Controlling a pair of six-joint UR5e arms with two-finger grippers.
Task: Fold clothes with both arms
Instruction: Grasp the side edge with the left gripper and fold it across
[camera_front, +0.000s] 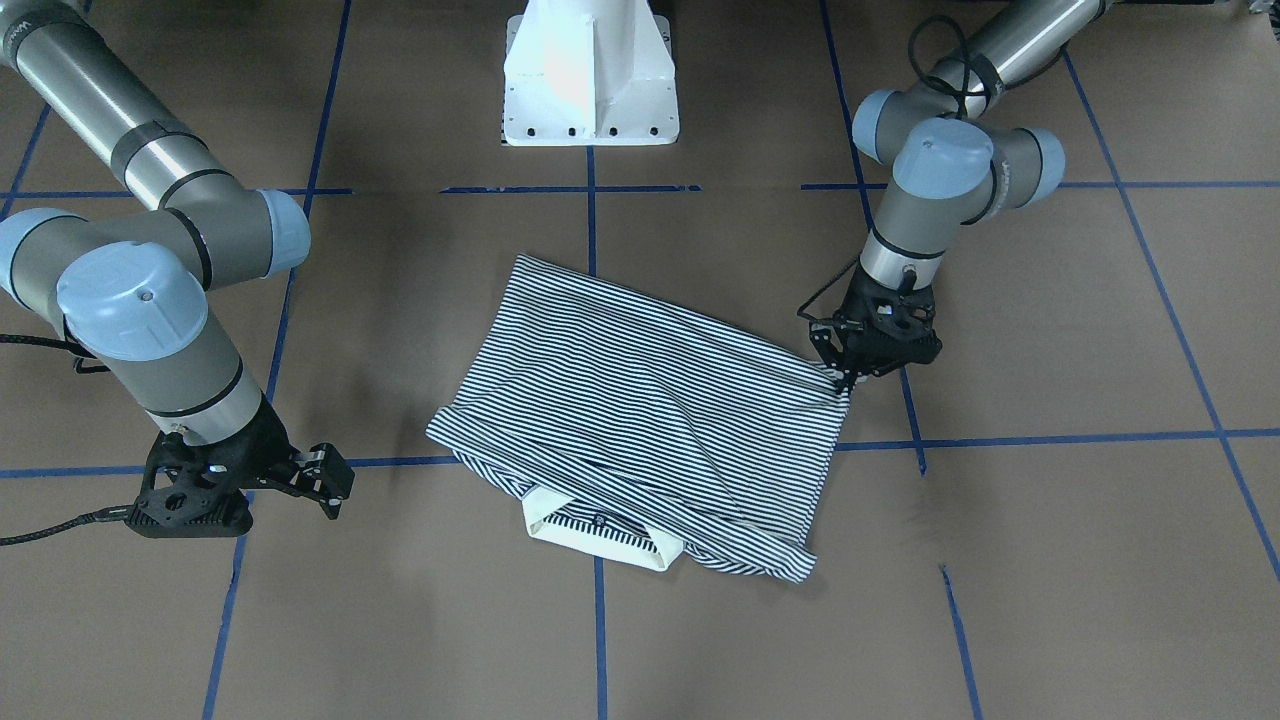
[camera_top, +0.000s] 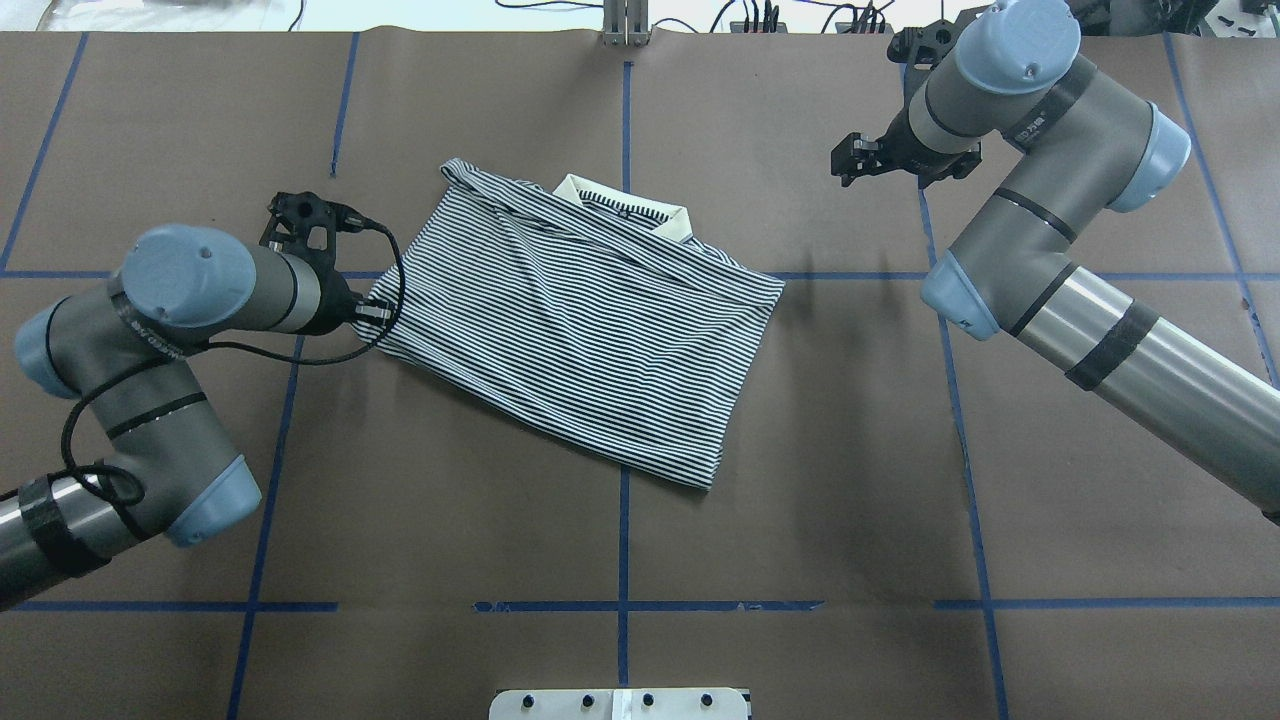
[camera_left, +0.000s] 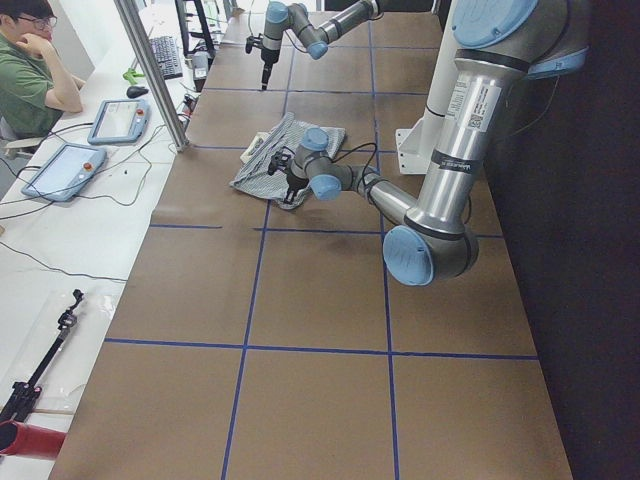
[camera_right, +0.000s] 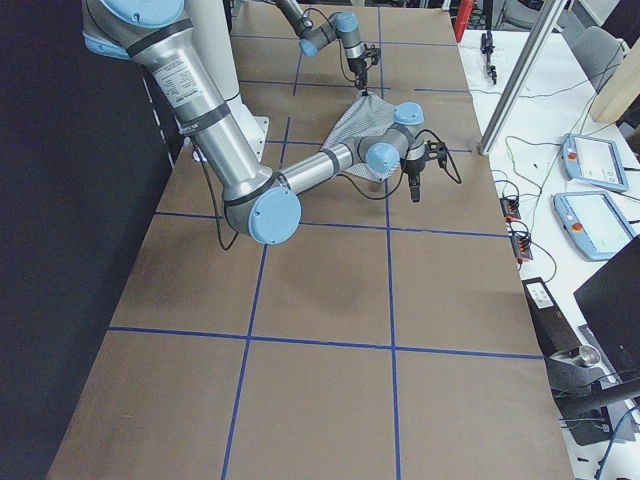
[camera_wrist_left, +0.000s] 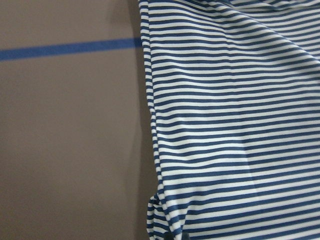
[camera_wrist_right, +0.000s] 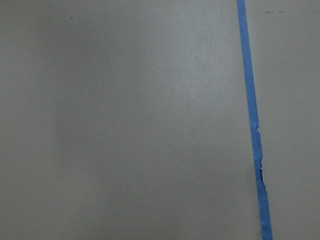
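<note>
The navy-and-white striped polo shirt (camera_front: 650, 400) lies folded into a rough rectangle at mid-table, with its cream collar (camera_front: 600, 535) sticking out on the far side from the robot. It also shows in the overhead view (camera_top: 580, 310). My left gripper (camera_front: 840, 377) is low at the shirt's left corner and shut on the fabric edge; it also shows in the overhead view (camera_top: 372, 312). The left wrist view shows the striped edge (camera_wrist_left: 235, 125), puckered at the bottom. My right gripper (camera_front: 338, 487) is open and empty, apart from the shirt; it also shows in the overhead view (camera_top: 848, 162).
The white pedestal base (camera_front: 590, 80) stands at the robot's side of the table. Blue tape lines (camera_wrist_right: 252, 125) cross the brown table cover. An operator (camera_left: 30, 70) sits at a side desk with pendants (camera_left: 65, 170).
</note>
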